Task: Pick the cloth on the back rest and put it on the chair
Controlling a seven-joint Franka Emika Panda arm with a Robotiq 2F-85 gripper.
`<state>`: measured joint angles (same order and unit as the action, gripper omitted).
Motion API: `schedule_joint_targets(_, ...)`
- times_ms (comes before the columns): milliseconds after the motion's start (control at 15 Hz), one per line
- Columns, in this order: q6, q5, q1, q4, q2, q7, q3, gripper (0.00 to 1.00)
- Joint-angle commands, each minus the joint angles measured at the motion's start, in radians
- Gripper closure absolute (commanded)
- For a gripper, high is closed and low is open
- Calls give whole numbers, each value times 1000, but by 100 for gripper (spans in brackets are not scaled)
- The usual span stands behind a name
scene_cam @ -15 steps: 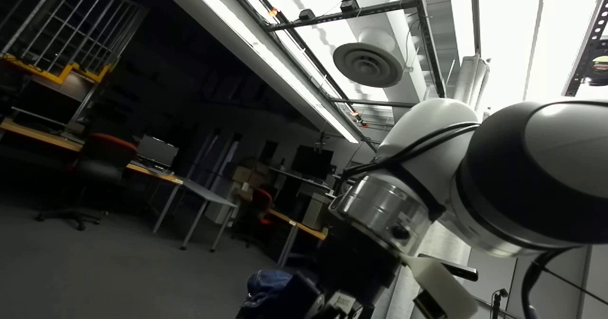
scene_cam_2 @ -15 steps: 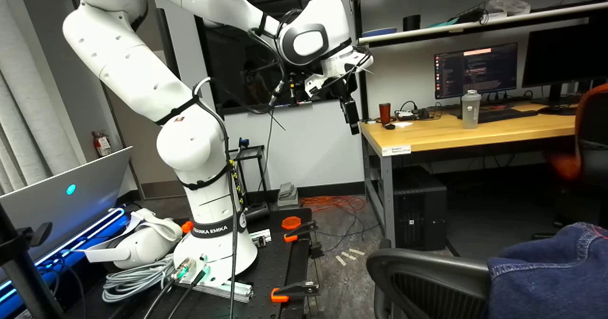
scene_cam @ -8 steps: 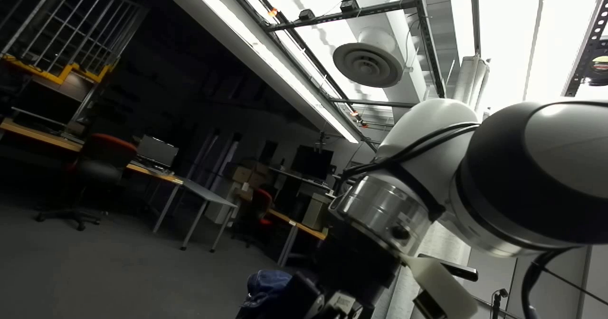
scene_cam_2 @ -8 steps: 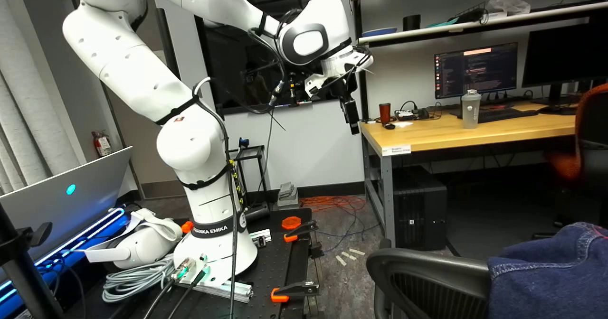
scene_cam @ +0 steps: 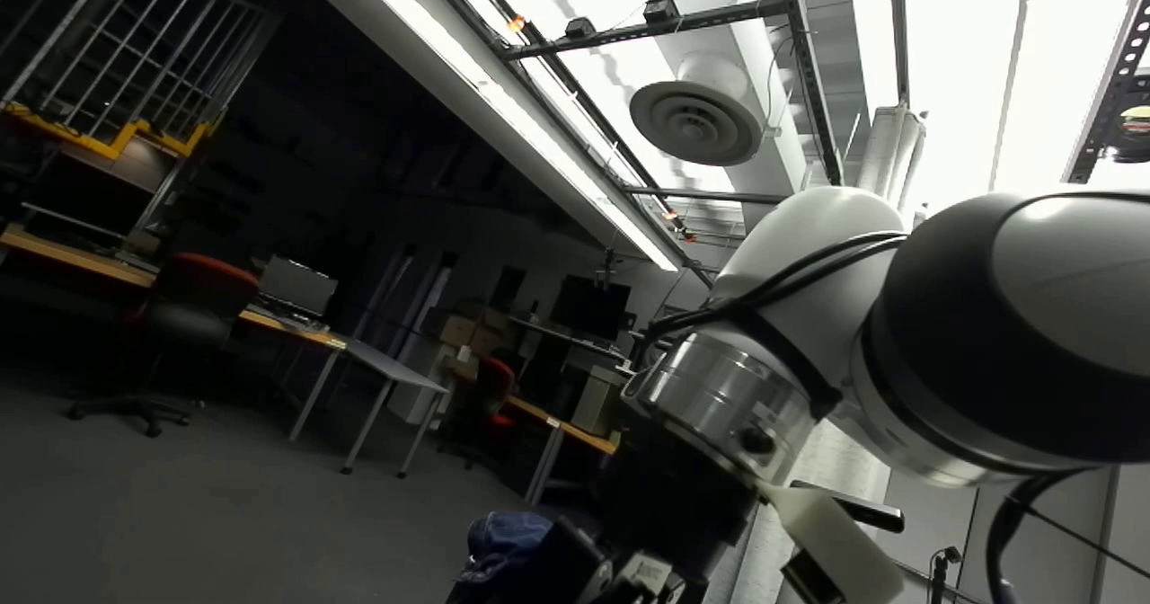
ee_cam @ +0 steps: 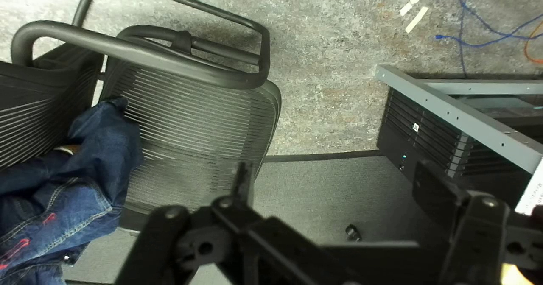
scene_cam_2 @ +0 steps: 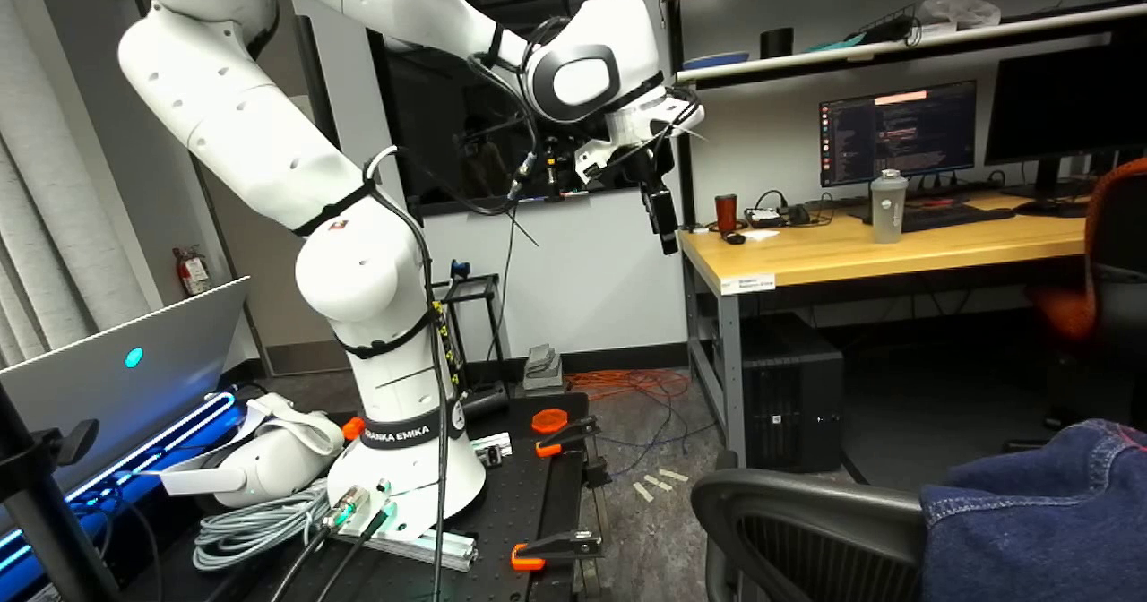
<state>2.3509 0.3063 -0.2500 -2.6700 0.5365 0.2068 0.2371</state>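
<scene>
- Wrist view: the cloth (ee_cam: 106,145) drapes over the back rest (ee_cam: 34,124) of the chair (ee_cam: 191,107), overlapping the seat (ee_cam: 191,157).
- Mesh (ee_cam: 208,119) shows onward to the chair's front rim (ee_cam: 275,111).
- Floor (ee_cam: 326,111) separates that rim from the computer tower (ee_cam: 398,136).
- The hand (ee_cam: 331,174), spread wide, hangs higher than the chair.

Left of our spread two-fingered black claw (ee_cam: 337,182), we are seeing crumpled dark-blue denim cloth (ee_cam: 80,183) draping over a black mesh chair (ee_cam: 191,130).
</scene>
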Motion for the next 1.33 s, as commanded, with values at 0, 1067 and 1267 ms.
schedule_joint_targets(0, 18, -21, 5, -4, 2, 19, 5, 0)
schedule_joint_targets(1067, 384, -402, 187, 185, -475, 392, 267, 0)
schedule_joint_targets(1267, 384, -402, 187, 188, -473, 392, 272, 0)
